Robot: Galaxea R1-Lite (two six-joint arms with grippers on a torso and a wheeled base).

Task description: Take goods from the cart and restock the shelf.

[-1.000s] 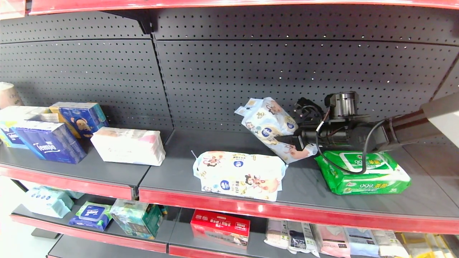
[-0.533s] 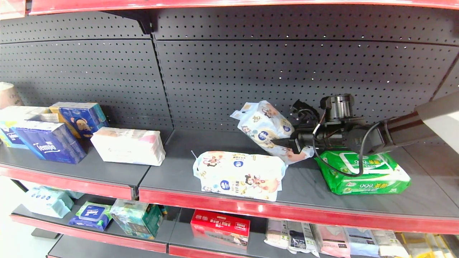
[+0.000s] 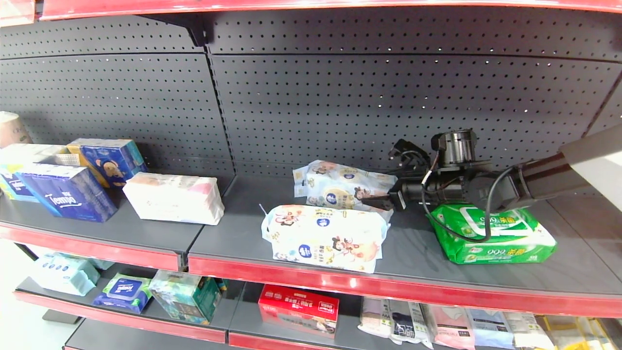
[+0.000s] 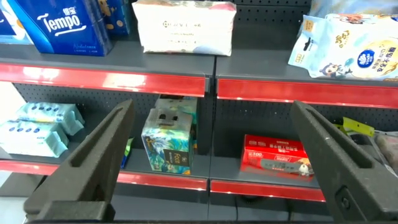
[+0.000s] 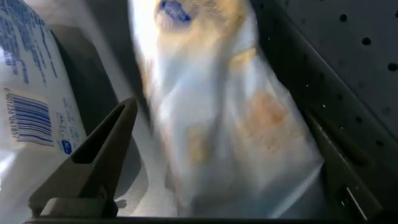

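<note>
On the head camera, the right gripper (image 3: 381, 201) sits low over the grey shelf (image 3: 418, 253), its fingers released and their tips at the edge of a cartoon-printed refill pack (image 3: 340, 187) that lies flat at the back of the shelf, near the pegboard wall (image 3: 340, 97). A second printed pack (image 3: 324, 238) lies just in front of it at the shelf's red lip, and a green wipes pack (image 3: 491, 233) rests under the right arm. Further along to the left are a white tissue pack (image 3: 174, 197) and blue tissue boxes (image 3: 65, 192). A red box (image 3: 298, 308) lies on the level below. From the left wrist camera, the left gripper (image 4: 212, 106) hangs before the lower levels, its fingers (image 4: 93, 155) spread wide with nothing between them. Beyond them stand a teal box (image 4: 169, 140), the red box (image 4: 277, 155) and pale-blue packs (image 4: 37, 127), with the white tissue pack (image 4: 185, 26) and the second printed pack (image 4: 354, 50) on the level above. From the right wrist camera, the cartoon-printed refill pack (image 5: 249, 143), blurred, lies between the right gripper's parted fingers (image 5: 93, 168) beside the pegboard wall (image 5: 348, 37). Whether the fingers touch its sides cannot be told. A barcoded pack face (image 5: 31, 112) lies alongside.
</note>
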